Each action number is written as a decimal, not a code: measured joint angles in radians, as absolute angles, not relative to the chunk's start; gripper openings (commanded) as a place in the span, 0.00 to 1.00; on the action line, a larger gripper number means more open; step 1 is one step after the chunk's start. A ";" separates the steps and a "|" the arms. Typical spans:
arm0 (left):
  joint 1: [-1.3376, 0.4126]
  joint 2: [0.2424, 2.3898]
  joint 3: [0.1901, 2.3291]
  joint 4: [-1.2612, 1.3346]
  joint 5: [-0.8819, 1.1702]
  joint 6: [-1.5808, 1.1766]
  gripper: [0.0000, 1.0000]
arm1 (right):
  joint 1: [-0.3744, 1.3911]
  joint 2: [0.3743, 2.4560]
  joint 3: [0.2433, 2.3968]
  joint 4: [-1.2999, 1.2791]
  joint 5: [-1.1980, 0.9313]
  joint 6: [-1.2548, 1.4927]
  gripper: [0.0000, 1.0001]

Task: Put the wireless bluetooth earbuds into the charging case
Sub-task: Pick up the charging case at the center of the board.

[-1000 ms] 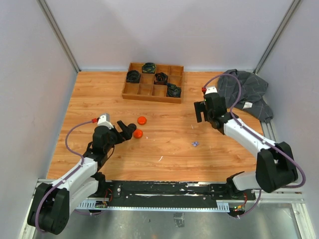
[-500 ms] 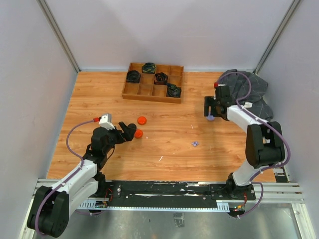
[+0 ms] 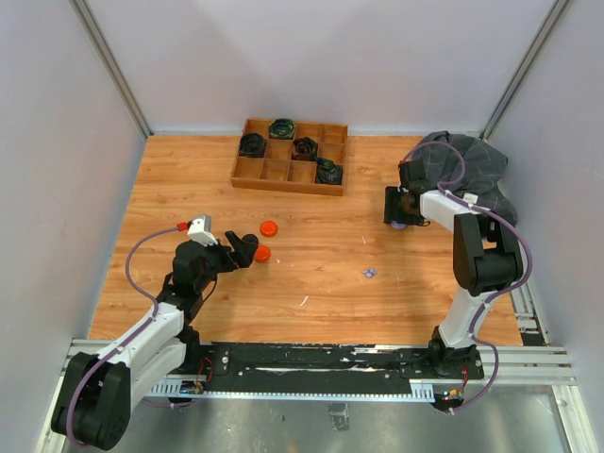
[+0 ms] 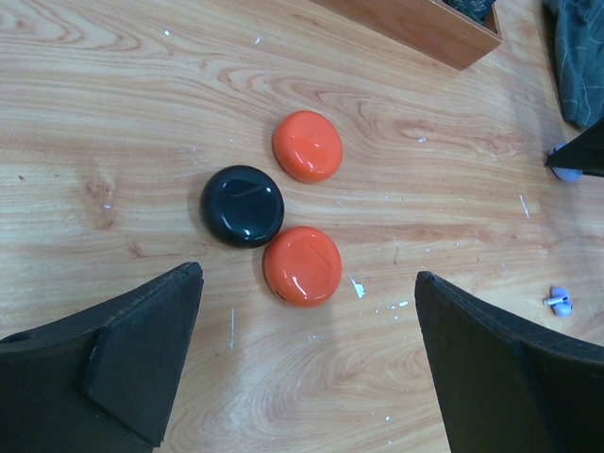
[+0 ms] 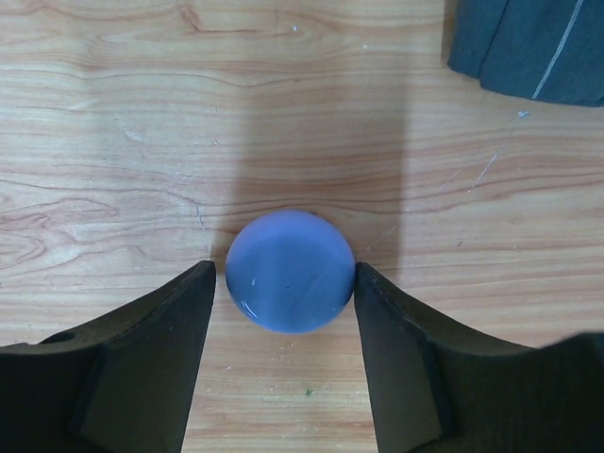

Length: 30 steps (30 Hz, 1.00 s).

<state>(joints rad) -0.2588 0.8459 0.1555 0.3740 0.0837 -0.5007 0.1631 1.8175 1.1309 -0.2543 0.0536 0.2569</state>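
Observation:
My right gripper (image 5: pixel 285 272) is open, low on the table, with its jaws close on either side of a round lavender-blue case (image 5: pixel 291 271); the right finger touches it and the left shows a thin gap. In the top view this gripper (image 3: pixel 398 219) is at the right, by the cloth. My left gripper (image 4: pixel 308 283) is wide open and empty just short of two orange cases (image 4: pixel 307 145) (image 4: pixel 302 265) and a black case (image 4: pixel 243 206). A tiny lavender earbud (image 3: pixel 369 273) lies alone mid-table and also shows in the left wrist view (image 4: pixel 559 300). No orange-red or black earbuds show.
A wooden compartment tray (image 3: pixel 289 179) with dark items stands at the back. A grey cloth (image 3: pixel 467 170) lies at the back right, just beyond the lavender case (image 5: pixel 528 42). A thin white sliver (image 3: pixel 304 301) lies near the front.
My right gripper has come down around the lavender case. My left gripper edged slightly toward the orange and black cases.

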 measured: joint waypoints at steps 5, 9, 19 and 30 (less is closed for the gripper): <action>-0.259 0.846 0.155 0.379 0.085 -0.501 0.98 | 0.163 1.826 1.132 -0.260 0.056 0.263 0.47; -0.259 0.846 0.155 0.385 0.097 -0.501 0.98 | 0.163 1.826 1.132 -0.261 0.056 0.265 0.42; -0.259 0.922 0.155 0.461 0.236 -0.513 0.98 | 0.200 1.770 1.100 -0.266 0.029 0.228 0.40; -0.260 1.013 0.157 0.536 0.439 -0.528 0.97 | 0.432 1.579 1.041 -0.268 -0.019 0.081 0.41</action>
